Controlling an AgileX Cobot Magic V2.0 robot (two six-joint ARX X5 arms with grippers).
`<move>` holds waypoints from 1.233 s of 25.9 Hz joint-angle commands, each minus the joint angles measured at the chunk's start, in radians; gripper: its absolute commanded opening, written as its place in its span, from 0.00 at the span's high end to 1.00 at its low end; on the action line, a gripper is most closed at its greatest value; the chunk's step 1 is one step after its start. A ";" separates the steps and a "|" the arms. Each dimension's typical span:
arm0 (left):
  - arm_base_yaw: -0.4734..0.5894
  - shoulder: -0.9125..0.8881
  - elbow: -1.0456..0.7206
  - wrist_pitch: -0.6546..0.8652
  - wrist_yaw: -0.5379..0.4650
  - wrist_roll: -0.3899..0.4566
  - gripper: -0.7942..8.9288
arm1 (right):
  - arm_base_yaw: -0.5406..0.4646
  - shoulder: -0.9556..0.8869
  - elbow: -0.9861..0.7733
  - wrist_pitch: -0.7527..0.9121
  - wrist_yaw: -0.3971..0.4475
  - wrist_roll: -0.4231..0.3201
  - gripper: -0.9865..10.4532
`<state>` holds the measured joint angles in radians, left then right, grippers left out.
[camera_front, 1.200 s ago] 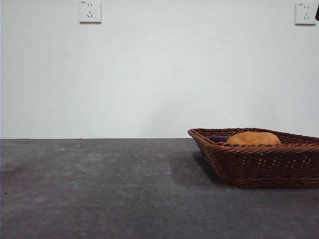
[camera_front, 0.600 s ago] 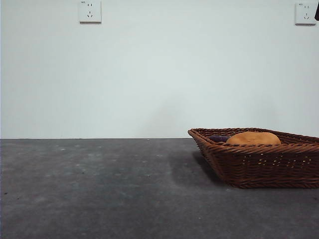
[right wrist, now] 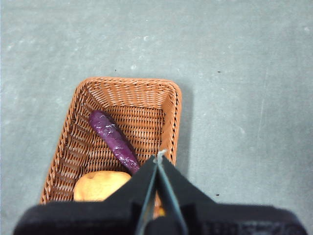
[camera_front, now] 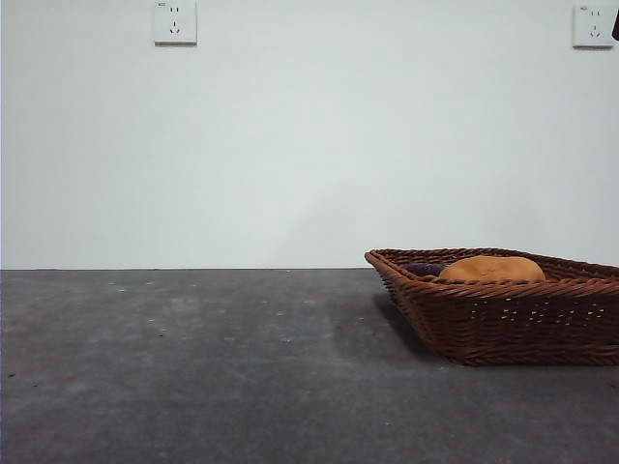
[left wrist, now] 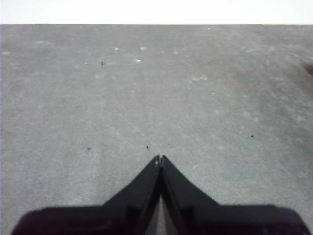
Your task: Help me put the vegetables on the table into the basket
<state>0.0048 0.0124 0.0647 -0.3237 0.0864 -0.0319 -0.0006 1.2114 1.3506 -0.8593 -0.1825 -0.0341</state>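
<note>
A: Basket?
B: Shallow brown woven wicker basket [camera_front: 513, 324] sits on the dark grey mottled table [camera_front: 193, 367], at the right side of the front view.

A: What's in it?
B: Long dark purple eggplant [right wrist: 114, 141] lies slantwise on the basket floor. Tan-brown oval potato [right wrist: 101, 185] is near one end of the basket, close to the eggplant's tip; contact unclear. Front view shows the potato above the rim and a sliver of purple beside it.

A: Corn?
B: A small yellow bit shows by the right jaws in the right wrist view, too hidden to call.

A: Grippers?
B: Right gripper [right wrist: 160, 157] is high over the basket's edge, jaws pressed together, holding nothing. Left gripper [left wrist: 160, 159] is over bare table, jaws clenched tip to tip, empty.

A: Anything else?
B: Two white wall sockets [camera_front: 175, 22] on the white wall.
</note>
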 commanded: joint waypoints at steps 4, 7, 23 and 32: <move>0.003 0.007 -0.005 0.000 -0.001 -0.010 0.92 | 0.000 0.003 -0.001 0.006 0.001 0.003 0.91; 0.003 0.008 -0.005 0.000 -0.001 -0.010 0.92 | 0.001 0.003 -0.001 0.005 -0.003 0.004 0.91; 0.003 0.010 -0.005 0.000 -0.001 -0.010 0.92 | 0.009 -0.587 -0.276 0.158 0.202 0.056 0.91; 0.003 0.010 -0.005 0.000 -0.001 -0.010 0.92 | 0.009 -0.888 -0.801 0.451 0.198 0.108 0.91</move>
<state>0.0048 0.0223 0.0647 -0.3237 0.0864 -0.0357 0.0063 0.3447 0.6083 -0.4393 0.0154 0.0387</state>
